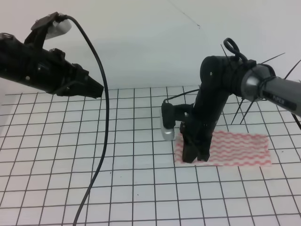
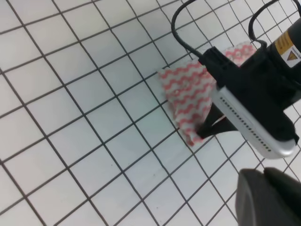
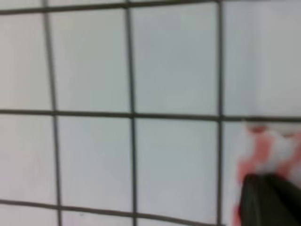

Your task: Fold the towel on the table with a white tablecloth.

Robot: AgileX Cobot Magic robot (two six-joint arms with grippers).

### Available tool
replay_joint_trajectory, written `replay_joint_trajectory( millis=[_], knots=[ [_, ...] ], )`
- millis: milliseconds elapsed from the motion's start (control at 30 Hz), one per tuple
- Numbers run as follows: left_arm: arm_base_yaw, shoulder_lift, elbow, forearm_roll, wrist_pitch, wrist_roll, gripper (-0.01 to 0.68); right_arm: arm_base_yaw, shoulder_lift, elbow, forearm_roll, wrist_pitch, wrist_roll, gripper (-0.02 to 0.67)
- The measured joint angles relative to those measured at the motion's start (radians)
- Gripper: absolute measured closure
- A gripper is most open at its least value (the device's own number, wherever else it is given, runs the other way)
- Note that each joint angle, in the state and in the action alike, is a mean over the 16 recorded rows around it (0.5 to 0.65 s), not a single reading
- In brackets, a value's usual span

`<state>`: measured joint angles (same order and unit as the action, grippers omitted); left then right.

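The towel (image 1: 237, 148), striped in wavy pinkish-red and white, lies flat at the right on the table with a white tablecloth (image 1: 94, 155) printed with black grid lines. My right gripper (image 1: 194, 157) points straight down at the towel's near-left corner, its fingers together on the cloth edge. In the left wrist view the towel (image 2: 186, 92) shows with the right gripper (image 2: 203, 133) pinching its corner. The right wrist view is blurred; the towel (image 3: 268, 146) sits just above one dark finger (image 3: 268, 200). My left gripper (image 1: 96, 89) hangs high at the left, shut and holding nothing.
A black cable (image 1: 106, 141) hangs from the left arm and trails down across the cloth to its front edge. More cables (image 1: 263, 61) stick out behind the right arm. A plain white wall (image 1: 150, 37) rises behind the table.
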<state>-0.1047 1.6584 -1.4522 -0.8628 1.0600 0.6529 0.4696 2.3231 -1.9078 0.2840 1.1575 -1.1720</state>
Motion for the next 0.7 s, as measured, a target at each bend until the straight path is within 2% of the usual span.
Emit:
replay_joint_trajectory(
  millis=[167, 367, 700],
  knots=[
    [0.0, 0.0, 0.0, -0.001, -0.001, 0.0, 0.673, -0.004, -0.028, 0.001, -0.007, 0.0, -0.001, 0.65],
    [0.0, 0.0, 0.0, -0.002, -0.001, 0.0, 0.673, -0.009, -0.049, 0.001, -0.051, -0.075, 0.074, 0.64],
    [0.0, 0.0, 0.0, -0.003, 0.0, -0.001, 0.673, -0.011, -0.038, 0.001, -0.08, -0.157, 0.146, 0.548]
  ],
)
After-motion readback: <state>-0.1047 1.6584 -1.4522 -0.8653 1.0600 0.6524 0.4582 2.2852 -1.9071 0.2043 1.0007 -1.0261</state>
